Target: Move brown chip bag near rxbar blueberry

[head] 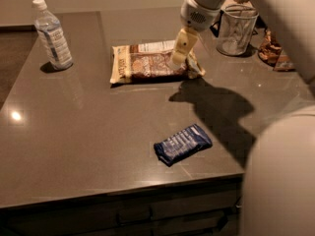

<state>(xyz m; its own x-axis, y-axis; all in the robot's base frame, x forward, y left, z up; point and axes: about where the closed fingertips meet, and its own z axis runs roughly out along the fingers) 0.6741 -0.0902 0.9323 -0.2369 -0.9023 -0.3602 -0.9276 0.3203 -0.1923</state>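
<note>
The brown chip bag [147,63] lies flat at the back middle of the grey counter, dark brown in the centre with cream ends. The rxbar blueberry [182,144] is a small dark blue bar lying near the counter's front edge, well apart from the bag. My gripper [179,52] hangs from the arm at the upper right and is over the right end of the bag, well above it and not touching it.
A clear water bottle [52,34] stands at the back left. A clear plastic cup [236,29] stands at the back right, with snack packets [272,50] beside it. The counter's front edge [123,191] runs below the bar.
</note>
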